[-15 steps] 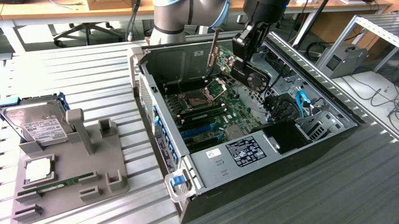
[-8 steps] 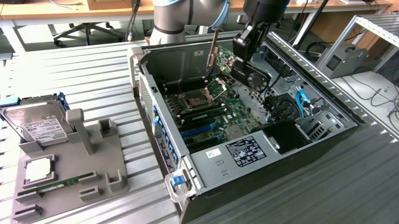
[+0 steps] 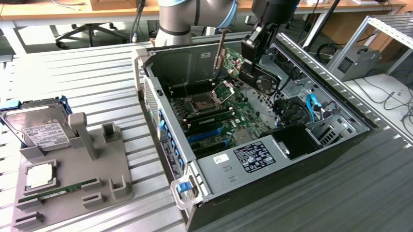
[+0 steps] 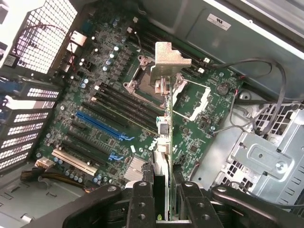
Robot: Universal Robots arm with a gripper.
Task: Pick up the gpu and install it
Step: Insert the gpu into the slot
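Fingers (image 4: 142,202) clamp the gpu (image 4: 163,130), held edge-on above the motherboard (image 4: 109,109).

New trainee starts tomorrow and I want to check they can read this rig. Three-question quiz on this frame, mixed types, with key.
1. True or false: the claw grips the gpu over the open computer case.
2. Which part sits on the grey fixture at the exterior view's left? A) hard drive B) power supply C) keyboard
3. Short answer: is the gpu seated in a motherboard slot?
Key: 1 true; 2 A; 3 no, it hangs above the board, apparently clear of the slots.
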